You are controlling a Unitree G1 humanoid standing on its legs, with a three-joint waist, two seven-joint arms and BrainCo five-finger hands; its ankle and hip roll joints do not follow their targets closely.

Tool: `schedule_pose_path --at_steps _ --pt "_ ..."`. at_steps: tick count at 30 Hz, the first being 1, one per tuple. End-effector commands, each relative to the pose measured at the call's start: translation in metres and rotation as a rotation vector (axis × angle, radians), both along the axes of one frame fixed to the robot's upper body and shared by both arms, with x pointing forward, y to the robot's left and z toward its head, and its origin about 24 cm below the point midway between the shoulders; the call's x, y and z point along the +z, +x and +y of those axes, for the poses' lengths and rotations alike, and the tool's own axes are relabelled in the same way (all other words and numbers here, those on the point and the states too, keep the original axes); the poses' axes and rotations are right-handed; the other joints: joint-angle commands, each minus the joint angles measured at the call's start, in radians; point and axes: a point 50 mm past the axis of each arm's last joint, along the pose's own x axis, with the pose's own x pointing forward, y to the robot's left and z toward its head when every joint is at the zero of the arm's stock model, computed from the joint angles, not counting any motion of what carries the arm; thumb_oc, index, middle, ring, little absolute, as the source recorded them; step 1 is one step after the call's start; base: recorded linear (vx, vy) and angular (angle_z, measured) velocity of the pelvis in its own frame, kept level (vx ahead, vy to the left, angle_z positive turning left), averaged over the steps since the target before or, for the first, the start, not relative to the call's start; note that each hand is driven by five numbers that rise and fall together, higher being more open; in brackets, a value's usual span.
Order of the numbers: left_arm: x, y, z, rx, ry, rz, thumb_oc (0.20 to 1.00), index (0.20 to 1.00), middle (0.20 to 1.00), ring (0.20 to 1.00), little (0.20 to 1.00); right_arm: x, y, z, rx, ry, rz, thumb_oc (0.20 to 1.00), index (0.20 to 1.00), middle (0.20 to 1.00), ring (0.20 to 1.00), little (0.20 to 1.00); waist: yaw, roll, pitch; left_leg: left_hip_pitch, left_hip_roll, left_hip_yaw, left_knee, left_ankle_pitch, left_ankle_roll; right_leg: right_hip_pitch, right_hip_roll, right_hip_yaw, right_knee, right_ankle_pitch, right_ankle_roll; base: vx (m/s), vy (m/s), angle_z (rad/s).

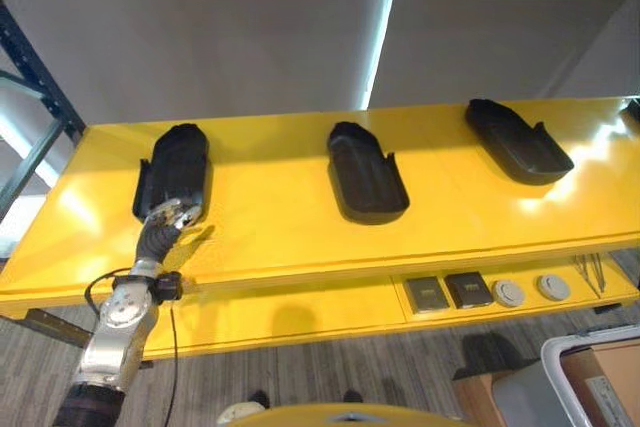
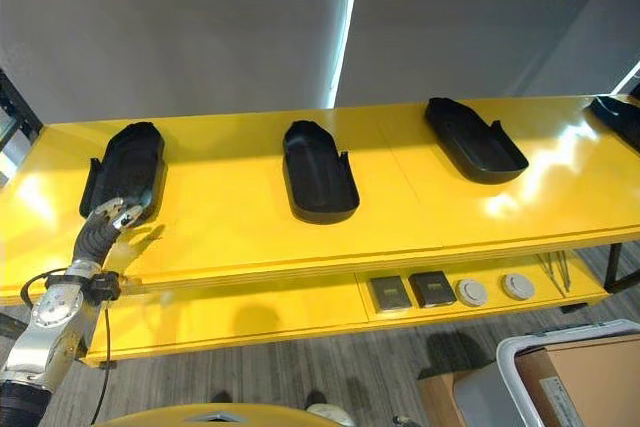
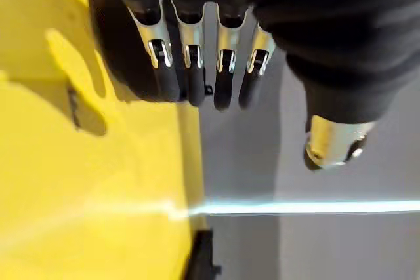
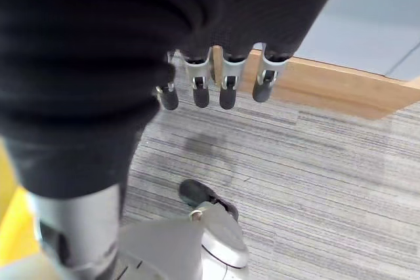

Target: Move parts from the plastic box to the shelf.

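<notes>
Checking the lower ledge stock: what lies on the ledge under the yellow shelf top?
On the lower ledge: two dark square parts, two round grey discs, and thin metal tools. The shelf top covers the ledge's rear, so anything there is hidden.

Glossy yellow flat-topped shelf (image 1: pixel 280 232), running full width left to right. On top, three black moulded plastic tray-like parts in a row, well apart: left part (image 1: pixel 174 171) nr left end, middle part (image 1: pixel 366 173) approx centre, right part (image 1: pixel 516 140) twds right end. Fourth black part (image 2: pixel 618 117) at far right edge, cut off. Lower yellow ledge (image 1: pixel 300 312) below front edge w/ two dark square blocks (image 1: pixel 448 292) side by side, then two round grey discs (image 1: pixel 530 290) just beside them.
</notes>
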Motion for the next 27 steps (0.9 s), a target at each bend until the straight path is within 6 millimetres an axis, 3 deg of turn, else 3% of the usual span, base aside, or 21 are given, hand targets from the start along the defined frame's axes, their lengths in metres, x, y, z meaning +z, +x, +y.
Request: schedule_pose_path --at_steps 1,6,7,8,9,10,12,13,15,21,25,27 --pt "0.030 0.007 -0.002 -0.179 -0.139 -0.157 1.000 1.000 1.000 1.000 1.000 0.001 0.014 -0.004 0.018 -0.029 -0.017 1.000 1.000 1.000 1.000 1.000 0.008 -0.018 0.004 -0.020 -0.015 -0.024 0.098 -0.111 0.010 -0.011 -0.019 -0.026 0.040 -0.042 0.041 -0.12 -0.021 0.04" --pt "0.020 -0.004 -0.006 -0.258 -0.251 -0.131 1.000 1.000 1.000 1.000 1.000 0.002 0.023 -0.006 0.019 -0.037 -0.020 1.000 1.000 1.000 1.000 1.000 0.035 -0.008 -0.007 -0.024 -0.020 -0.041 0.087 -0.100 0.004 -0.010 -0.019 -0.040 0.029 -0.029 0.042 -0.07 -0.019 0.12" --pt "0.011 -0.006 -0.006 -0.260 -0.279 -0.072 1.000 1.000 1.000 1.000 1.000 0.002 0.025 -0.006 0.019 -0.037 -0.019 1.000 1.000 1.000 1.000 1.000 0.040 -0.008 -0.010 -0.026 -0.020 -0.043 0.085 -0.097 0.002 -0.011 -0.020 -0.043 0.028 -0.027 0.042 -0.09 -0.038 0.13" --pt "-0.018 -0.019 -0.007 -0.284 -0.397 0.083 1.000 1.000 1.000 1.000 1.000 0.002 0.028 -0.007 0.020 -0.039 -0.016 1.000 1.000 1.000 1.000 1.000 0.054 -0.007 -0.011 -0.031 -0.021 -0.049 0.083 -0.090 0.001 -0.013 -0.020 -0.050 0.024 -0.022 0.041 -0.08 -0.033 0.01" --pt "-0.023 -0.022 -0.007 -0.285 -0.425 0.111 1.000 1.000 1.000 1.000 1.000 0.003 0.029 -0.007 0.020 -0.039 -0.015 1.000 1.000 1.000 1.000 1.000 0.057 -0.006 -0.011 -0.032 -0.021 -0.049 0.083 -0.089 0.001 -0.013 -0.020 -0.051 0.024 -0.022 0.041 -0.12 -0.044 0.01" --pt "-0.048 -0.039 -0.005 -0.290 -0.423 0.242 1.000 1.000 1.000 1.000 1.000 0.003 0.031 -0.010 0.016 -0.042 -0.011 1.000 1.000 1.000 1.000 1.000 0.074 -0.005 -0.010 -0.036 -0.021 -0.055 0.080 -0.085 0.001 -0.014 -0.022 -0.062 0.019 -0.018 0.042 -0.09 -0.032 0.02" --pt "-0.073 -0.060 0.002 -0.250 -0.406 0.371 1.000 1.000 1.000 1.000 1.000 0.004 0.033 -0.013 0.012 -0.043 -0.010 1.000 1.000 1.000 1.000 1.000 0.088 -0.002 -0.006 -0.040 -0.022 -0.062 0.079 -0.081 0.001 -0.015 -0.023 -0.070 0.016 -0.013 0.043 -0.08 -0.027 0.08" --pt "-0.075 -0.062 0.003 -0.247 -0.403 0.383 1.000 1.000 1.000 1.000 1.000 0.004 0.033 -0.014 0.012 -0.043 -0.009 1.000 1.000 1.000 1.000 1.000 0.089 -0.002 -0.006 -0.040 -0.022 -0.063 0.078 -0.081 0.001 -0.014 -0.024 -0.071 0.016 -0.013 0.043 -0.05 -0.018 0.15" --pt "-0.107 -0.095 0.014 -0.183 -0.417 0.543 1.000 1.000 1.000 1.000 1.000 0.006 0.037 -0.016 0.008 -0.040 -0.011 1.000 1.000 1.000 1.000 1.000 0.106 -0.002 -0.007 -0.043 -0.022 -0.068 0.072 -0.073 0.000 -0.016 -0.026 -0.083 0.009 -0.009 0.047 -0.06 -0.022 0.24" --pt "-0.156 -0.151 0.024 -0.015 -0.462 0.750 1.000 1.000 1.000 1.000 1.000 0.006 0.038 -0.018 0.019 -0.033 -0.004 1.000 1.000 1.000 1.000 1.000 0.123 -0.005 -0.015 -0.047 -0.024 -0.080 0.055 -0.060 0.002 -0.023 -0.027 -0.093 0.007 -0.001 0.052 -0.03 -0.014 0.12" --pt "-0.173 -0.165 0.019 0.053 -0.473 0.823 1.000 1.000 1.000 1.000 1.000 0.003 0.038 -0.013 0.020 -0.024 0.001 1.000 1.000 1.000 1.000 1.000 0.125 -0.012 -0.018 -0.047 -0.025 -0.084 0.052 -0.060 0.006 -0.025 -0.027 -0.092 0.008 0.001 0.051 0.00 -0.011 0.03" --pt "-0.192 -0.186 0.018 0.167 -0.441 0.920 1.000 1.000 1.000 1.000 1.000 0.000 0.037 -0.006 0.017 -0.016 0.007 1.000 1.000 1.000 1.000 1.000 0.123 -0.021 -0.019 -0.050 -0.025 -0.083 0.054 -0.060 0.008 -0.027 -0.028 -0.093 0.011 0.003 0.051 0.00 0.000 0.00"
